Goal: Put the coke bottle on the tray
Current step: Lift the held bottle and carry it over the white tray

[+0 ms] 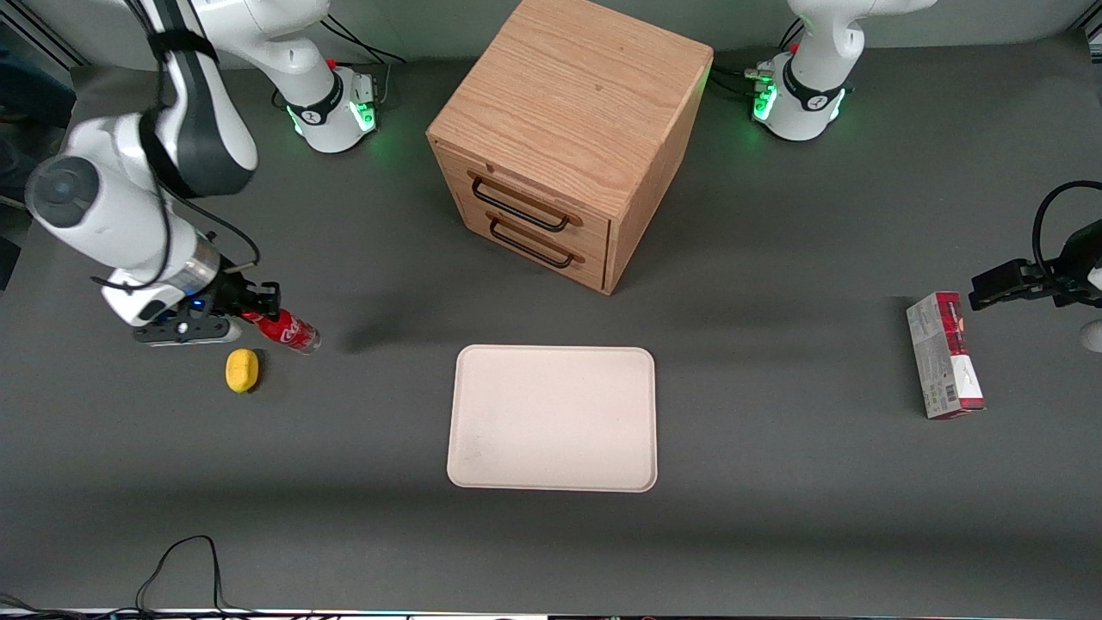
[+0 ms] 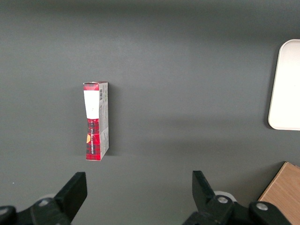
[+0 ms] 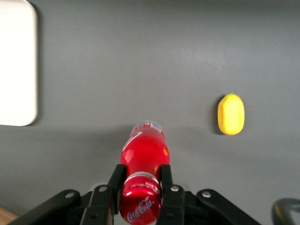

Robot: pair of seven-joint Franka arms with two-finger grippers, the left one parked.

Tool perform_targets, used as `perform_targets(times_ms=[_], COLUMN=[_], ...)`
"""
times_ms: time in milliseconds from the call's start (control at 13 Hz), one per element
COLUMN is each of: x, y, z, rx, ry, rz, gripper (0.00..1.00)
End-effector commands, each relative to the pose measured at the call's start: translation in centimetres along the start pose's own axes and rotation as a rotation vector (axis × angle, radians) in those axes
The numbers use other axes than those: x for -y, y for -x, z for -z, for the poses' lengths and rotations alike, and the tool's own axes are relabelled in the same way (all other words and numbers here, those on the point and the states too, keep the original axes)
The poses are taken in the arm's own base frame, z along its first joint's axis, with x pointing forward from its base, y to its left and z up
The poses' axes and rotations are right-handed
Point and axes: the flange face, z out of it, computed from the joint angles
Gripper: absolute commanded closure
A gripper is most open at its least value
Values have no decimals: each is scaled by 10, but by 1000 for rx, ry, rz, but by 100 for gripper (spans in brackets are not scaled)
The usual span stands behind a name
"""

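Pincer [image 3: 140, 187]: pinched on the coke bottle [image 3: 143, 154] at its cap end.
Tray [image 1: 482, 456]: well apart from the bottle.

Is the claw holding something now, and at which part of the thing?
Yes. The claw holds the coke bottle by its neck, near the red cap, with one finger on each side. The bottle is tilted, above the table.
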Motion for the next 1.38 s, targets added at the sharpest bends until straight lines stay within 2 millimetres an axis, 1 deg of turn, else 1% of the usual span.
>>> perform_targets(times_ms=[0,77,154,231,308,385,462,538,615,692,769,846,923,1000,1077,1154,1231,1308], x=[35,48,56,64,81,90,102,121,142,163,181,196,206,225,235,246,257,264], y=[-36,-44,-54,-61,-67,-74,-80,-89,-98,-108,-120,-132,-143,-148,-153,-156,-157,-158], z=[77,105,131,147,161,170,166,147,137,119,92,69,46,24,4,-14,-28,-44], rx=[6,18,34,62,70,53,42,48,17,-2,-13,-37,-68,-91,-109,-123,-138,-147], ry=[4,4,8,16,13,5,-4,-18,-44,-61,-83,-109,-109,-92,-71,-50,-26,-10], rz=[49,64,72,82,109,114,118,134,160,175,191,205,215,243,267,290,314,310], gripper=[100,100,100,100,100,100,100,100,100,100,100,100,100,100,100,100,100,100])
